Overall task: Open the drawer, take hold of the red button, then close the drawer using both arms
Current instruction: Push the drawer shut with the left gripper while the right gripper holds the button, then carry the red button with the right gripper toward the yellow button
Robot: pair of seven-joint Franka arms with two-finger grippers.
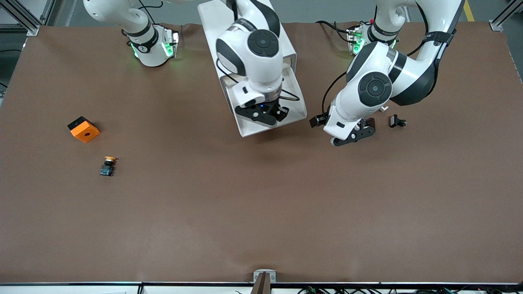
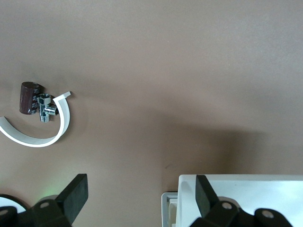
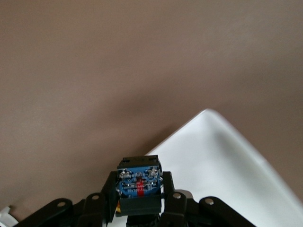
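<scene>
Right gripper [image 1: 273,115] sat over the pulled-out drawer [image 1: 296,107] at the middle of the table's edge where the arm bases stand, fingers clamped on the button [image 3: 139,185], which was lifted above the drawer. Left gripper [image 1: 361,131] was fully spread and empty, well above bare table [image 1: 261,212] beside the drawer toward the left arm's end; that arm waited. Risk: the grip appeared to bear on the button's base only, so a fast move could twist it loose and drop it back into the drawer. The right wrist view alone showed the blue base with its red mark between the fingers; the front view hid it under the wrist.
</scene>
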